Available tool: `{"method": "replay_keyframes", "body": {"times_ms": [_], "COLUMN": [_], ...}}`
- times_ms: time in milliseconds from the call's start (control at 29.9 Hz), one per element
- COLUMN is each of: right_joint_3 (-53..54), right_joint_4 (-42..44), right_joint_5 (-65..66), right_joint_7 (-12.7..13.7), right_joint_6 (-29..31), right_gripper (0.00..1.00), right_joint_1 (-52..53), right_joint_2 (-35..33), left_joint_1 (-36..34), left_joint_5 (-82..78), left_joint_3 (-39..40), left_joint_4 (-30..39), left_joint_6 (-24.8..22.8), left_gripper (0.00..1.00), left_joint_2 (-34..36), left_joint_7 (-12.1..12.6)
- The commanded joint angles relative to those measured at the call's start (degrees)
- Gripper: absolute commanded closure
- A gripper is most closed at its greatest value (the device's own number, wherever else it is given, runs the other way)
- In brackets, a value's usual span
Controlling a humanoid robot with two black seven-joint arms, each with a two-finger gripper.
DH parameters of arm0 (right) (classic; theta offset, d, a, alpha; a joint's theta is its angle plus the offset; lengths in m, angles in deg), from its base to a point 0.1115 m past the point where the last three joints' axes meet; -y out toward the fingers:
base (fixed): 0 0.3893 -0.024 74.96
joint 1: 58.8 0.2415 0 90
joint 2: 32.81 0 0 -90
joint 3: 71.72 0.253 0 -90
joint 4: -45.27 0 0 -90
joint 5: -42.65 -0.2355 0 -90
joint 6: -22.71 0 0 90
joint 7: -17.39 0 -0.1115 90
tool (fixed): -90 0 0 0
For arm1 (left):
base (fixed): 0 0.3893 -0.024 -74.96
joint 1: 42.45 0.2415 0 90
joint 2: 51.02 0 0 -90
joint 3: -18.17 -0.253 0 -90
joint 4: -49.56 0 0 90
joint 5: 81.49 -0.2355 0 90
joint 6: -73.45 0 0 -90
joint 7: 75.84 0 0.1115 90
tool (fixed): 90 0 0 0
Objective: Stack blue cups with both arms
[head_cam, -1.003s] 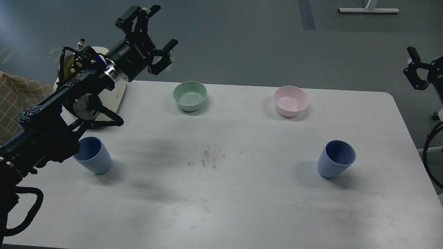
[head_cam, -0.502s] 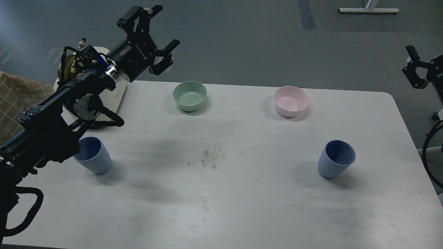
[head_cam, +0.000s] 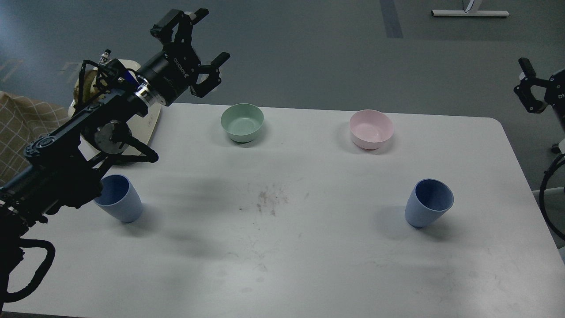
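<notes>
1. Grey floor surrounds a white desk [head_cam: 309, 247] with rounded corners and a patch of dark scuffs near its middle.
2. One blue cup [head_cam: 120, 198] stands upright near the left edge of the desk, partly hidden by the left arm [head_cam: 66, 163] that crosses in front of it.
3. A second blue cup [head_cam: 429, 202] stands upright near the right edge, well apart from the first, with nothing touching it.
4. Near the far edge sit a mint-green bowl [head_cam: 242, 122] and a pink bowl [head_cam: 371, 128], apart from each other and from both cups.
5. Raised over the far left corner, the left hand [head_cam: 206, 33] has its fingers spread wide and grips nothing.
6. Beyond the right edge, the right hand [head_cam: 527, 84] is only partly in view; its fingers seem apart, though I cannot tell for sure.
7. A cream-coloured object [head_cam: 152, 121] lies at the far left corner, behind the left arm.
</notes>
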Motion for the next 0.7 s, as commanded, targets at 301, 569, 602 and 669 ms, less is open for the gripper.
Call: {"method": "replay_keyframes", "body": {"times_ms": [301,569,602,669], "right_joint_3": [0.0,0.0,0.0,0.0], "right_joint_4": [0.0,0.0,0.0,0.0], "right_joint_5": [0.0,0.0,0.0,0.0], "right_joint_7": [0.0,0.0,0.0,0.0], "right_joint_6": [0.0,0.0,0.0,0.0], "right_gripper": [0.0,0.0,0.0,0.0], "right_joint_1": [0.0,0.1,0.1,0.2], "right_joint_2": [0.1,0.2,0.2,0.2], "left_joint_1": [0.0,-0.1,-0.1,-0.1], "left_joint_5": [-0.1,-0.1,-0.1,-0.1], "left_joint_3": [-0.1,-0.1,-0.1,-0.1], "left_joint_4": [0.2,0.2,0.3,0.2], "left_joint_6": [-0.1,-0.2,-0.2,-0.2], "left_gripper": [0.02,0.02,0.02,0.02], "left_joint_2": [-0.1,-0.3,-0.2,-0.2], "left_joint_7": [0.1,0.1,0.1,0.1]}}
